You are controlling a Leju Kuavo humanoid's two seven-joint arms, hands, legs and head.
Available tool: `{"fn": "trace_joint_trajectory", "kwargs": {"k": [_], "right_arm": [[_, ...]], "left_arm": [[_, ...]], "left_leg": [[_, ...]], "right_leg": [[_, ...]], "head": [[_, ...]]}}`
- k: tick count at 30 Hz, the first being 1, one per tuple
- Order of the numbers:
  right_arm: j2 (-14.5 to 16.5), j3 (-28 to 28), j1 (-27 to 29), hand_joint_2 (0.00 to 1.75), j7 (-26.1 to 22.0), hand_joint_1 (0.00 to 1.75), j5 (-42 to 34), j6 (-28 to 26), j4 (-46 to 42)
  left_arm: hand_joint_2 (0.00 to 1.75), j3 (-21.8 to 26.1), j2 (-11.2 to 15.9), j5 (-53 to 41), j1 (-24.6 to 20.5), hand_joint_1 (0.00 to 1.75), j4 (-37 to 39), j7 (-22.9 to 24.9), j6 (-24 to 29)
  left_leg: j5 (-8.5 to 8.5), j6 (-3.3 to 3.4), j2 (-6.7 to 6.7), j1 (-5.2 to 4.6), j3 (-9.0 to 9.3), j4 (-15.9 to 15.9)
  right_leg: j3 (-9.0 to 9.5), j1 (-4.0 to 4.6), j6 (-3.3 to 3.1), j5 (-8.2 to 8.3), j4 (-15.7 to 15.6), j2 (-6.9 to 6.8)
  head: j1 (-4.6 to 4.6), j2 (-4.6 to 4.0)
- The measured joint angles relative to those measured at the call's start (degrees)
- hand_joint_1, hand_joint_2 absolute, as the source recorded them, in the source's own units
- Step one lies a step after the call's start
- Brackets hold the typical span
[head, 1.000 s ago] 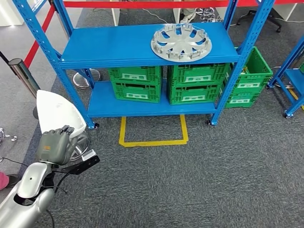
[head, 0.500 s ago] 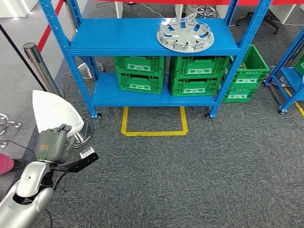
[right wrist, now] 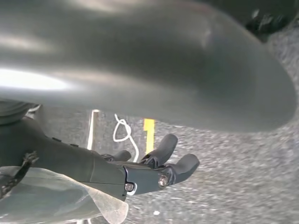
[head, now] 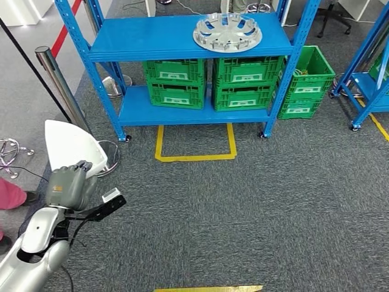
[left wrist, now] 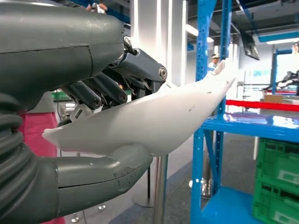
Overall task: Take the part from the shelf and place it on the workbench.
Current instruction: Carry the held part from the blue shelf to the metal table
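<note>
The left hand (head: pixel 66 187) grips the white part (head: pixel 71 146) between thumb and fingers (left wrist: pixel 105 91), held low at the robot's left above the grey carpet (head: pixel 275 201); the right hand (right wrist: pixel 141 170) hangs released, fingers apart, holding nothing; ahead stands the blue shelf (head: pixel 146 39), bearing a silver hubcap (head: pixel 227 31), green crates (head: pixel 211 82) beneath

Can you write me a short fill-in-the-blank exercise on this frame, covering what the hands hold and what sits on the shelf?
1. The left hand grips a ____ part.
2. The silver wheel cover lies on the ____ level of the blue shelf.
3. The crates under that level are ____ in colour.
4. The right hand holds ____.

Missing words: white; top; green; nothing
</note>
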Motion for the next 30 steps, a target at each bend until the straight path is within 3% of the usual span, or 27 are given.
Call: {"fn": "trace_joint_trajectory", "kwargs": {"k": [2,3,4,5,7,9,10,12,13,16,17,20,22,30], "right_arm": [[0.0,0.0,0.2,0.0,-0.1,0.0,0.0,-0.1,0.0],[0.0,0.0,0.2,0.0,-0.2,0.0,0.0,-0.1,0.0],[0.0,0.0,0.3,0.0,-0.2,0.0,0.0,-0.2,0.0],[0.0,0.1,0.3,0.0,-0.3,0.0,0.0,-0.2,0.0],[0.0,0.1,0.4,0.0,-0.4,0.0,0.0,-0.2,0.0],[0.0,0.2,0.3,0.0,-0.4,0.0,0.1,-0.3,0.0],[0.0,0.3,0.3,0.0,-0.4,0.0,0.1,-0.3,0.0],[0.0,0.4,0.3,0.0,-0.5,0.0,0.1,-0.4,0.0],[0.0,0.4,0.3,0.0,-0.5,0.0,0.1,-0.4,0.0],[0.0,0.5,0.3,0.0,-0.5,0.0,0.2,-0.5,0.1],[0.0,0.6,0.3,0.0,-0.4,0.0,0.3,-0.5,0.1],[0.1,0.9,0.2,0.0,0.0,0.0,0.6,-0.5,0.1],[0.2,1.0,0.1,0.0,0.4,0.0,0.8,-0.3,0.1],[0.5,1.5,-0.6,0.0,-0.8,0.0,0.9,-0.1,0.1]], "left_arm": [[1.75,0.1,-0.1,0.3,0.1,1.75,0.0,-0.1,-0.1],[1.75,0.1,-0.2,0.4,0.2,1.75,0.0,-0.1,-0.1],[1.75,0.1,-0.3,0.6,0.3,1.75,0.0,-0.2,-0.1],[1.75,0.1,-0.3,0.7,0.3,1.75,0.0,-0.3,0.0],[1.75,0.3,-0.4,1.1,0.3,1.75,0.0,-0.4,0.0],[1.75,0.6,-0.4,1.4,0.3,1.75,-0.2,-0.5,0.1],[1.75,0.7,-0.5,1.6,0.3,1.75,-0.2,-0.5,0.1],[1.75,0.9,-0.6,1.9,0.4,1.75,-0.3,-0.6,0.2],[1.75,1.0,-0.6,1.9,0.4,1.75,-0.4,-0.6,0.2],[1.75,1.1,-0.7,2.2,0.5,1.75,-0.6,-0.6,0.3],[1.75,1.2,-0.8,2.3,0.7,1.75,-0.6,-0.6,0.3],[1.75,1.6,-0.9,2.5,1.1,1.75,-0.6,-0.6,0.4],[1.75,2.0,-0.9,2.5,1.2,1.75,-0.6,-0.7,0.4],[1.75,4.0,-1.0,2.6,2.0,1.75,-0.6,-1.1,0.7]], "left_leg": [[-5.54,-0.32,-0.02,0.02,-1.76,7.6],[-7.02,-0.42,-0.02,0.02,-2.31,11.2],[-7.01,-0.41,-0.02,0.01,-2.03,12.9],[-6.07,-0.3,-0.03,0.0,-0.66,12.3],[-3.9,0.25,-0.04,-0.08,4.72,5.2],[-3.53,0.87,-0.06,-0.3,9.12,-1.7],[-3.81,1.12,-0.07,-0.42,9.83,-3.1],[-3.63,1.53,-0.08,-0.51,9.66,-3.6],[-3.39,1.48,-0.1,-0.47,9.54,-3.9],[-2.78,1.34,-0.18,-0.5,9.21,-4.4],[-2.67,1.58,-0.19,-0.62,9.08,-4.4],[-2.25,2.16,-0.18,-0.98,8.51,-4.2],[-1.99,2.41,-0.17,-1.14,8.07,-4.1],[-1.79,2.56,-0.16,-1.18,7.6,-4.0]], "right_leg": [[-1.22,0.16,-0.38,1.18,0.1,-0.18],[-1.89,0.23,-0.42,1.8,0.2,-0.22],[-2.53,0.3,-0.4,2.33,0.4,-0.22],[-3.16,0.34,-0.34,2.77,0.6,-0.21],[-4.27,0.39,-0.13,3.31,1.1,-0.18],[-4.99,0.52,0.28,3.64,1.6,-0.17],[-5.25,0.57,0.56,3.82,1.8,-0.18],[-5.56,0.62,1.16,4.19,1.7,-0.24],[-5.76,0.66,0.75,4.03,1.5,-0.26],[-6.45,0.75,-1.3,4.01,1.0,-0.22],[-6.59,0.68,-1.14,4.44,1.0,-0.19],[-6.67,0.28,0.67,5.64,0.9,-0.12],[-6.78,0.1,1.32,6.09,0.9,-0.08],[-7.23,0.05,1.72,6.36,0.9,-0.07]], "head": [[-0.16,-0.01],[-0.19,-0.01],[-0.19,-0.01],[-0.19,-0.01],[-0.19,-0.01],[-0.16,-0.01],[-0.16,-0.01],[-0.19,-0.01],[-0.11,-0.01],[0.16,0.0],[0.17,0.0],[0.14,0.0],[0.12,-0.01],[0.12,0.0]]}}
